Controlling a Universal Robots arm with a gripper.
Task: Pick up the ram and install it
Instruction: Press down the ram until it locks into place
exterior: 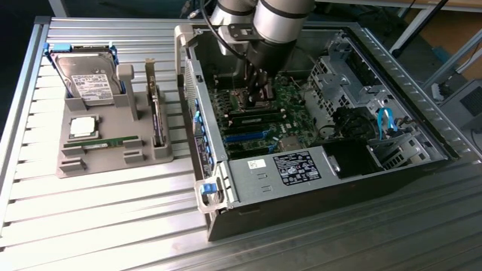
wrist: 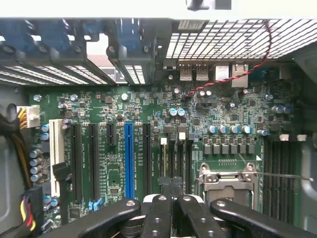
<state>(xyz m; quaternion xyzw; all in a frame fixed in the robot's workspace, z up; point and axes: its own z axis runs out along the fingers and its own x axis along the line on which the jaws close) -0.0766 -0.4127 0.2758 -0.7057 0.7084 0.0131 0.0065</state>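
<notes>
The ram, a long thin green stick, lies in the grey holder on the exterior view's left, outside the computer case. My gripper is far from it, lowered inside the open case just above the green motherboard. In the wrist view the black fingertips of the gripper are pressed together with nothing between them. They hover over short dark slots beside the silver processor socket. Long dark slots run on the socket's other side.
The holder also carries a hard drive, a square silver processor and a dark expansion card. Inside the case are a drive cage, a power supply, blue cables and a red-black wire.
</notes>
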